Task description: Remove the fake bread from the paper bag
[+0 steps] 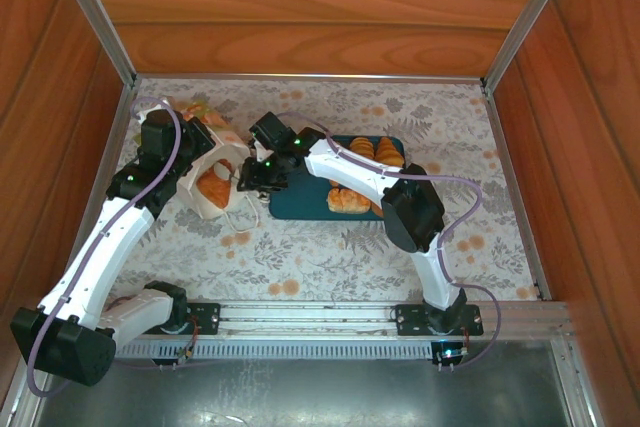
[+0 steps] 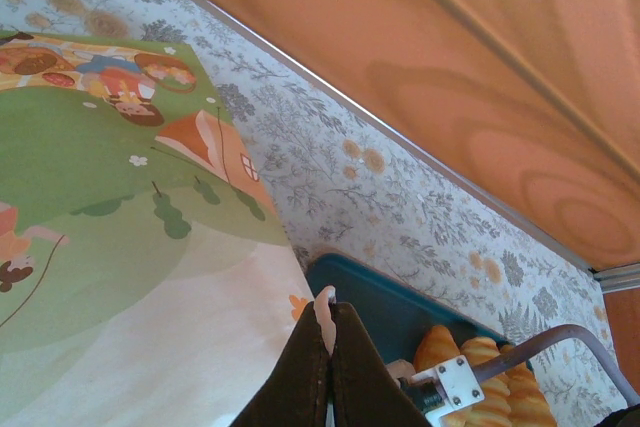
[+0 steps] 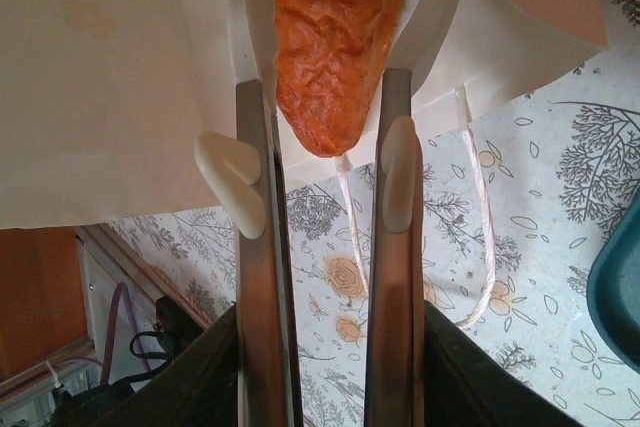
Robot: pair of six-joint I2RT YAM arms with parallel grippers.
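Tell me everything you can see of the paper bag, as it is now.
The paper bag is white paper with a green cartoon-printed panel and white cord handles. It lies tipped on the flowered table cover, mouth toward the blue tray. The left fingers pinch its rim; a bread piece shows at the mouth, in front of the part-open right fingers.

Right pincer (image 1: 244, 179) at mouth of paper bag (image 1: 200, 152)
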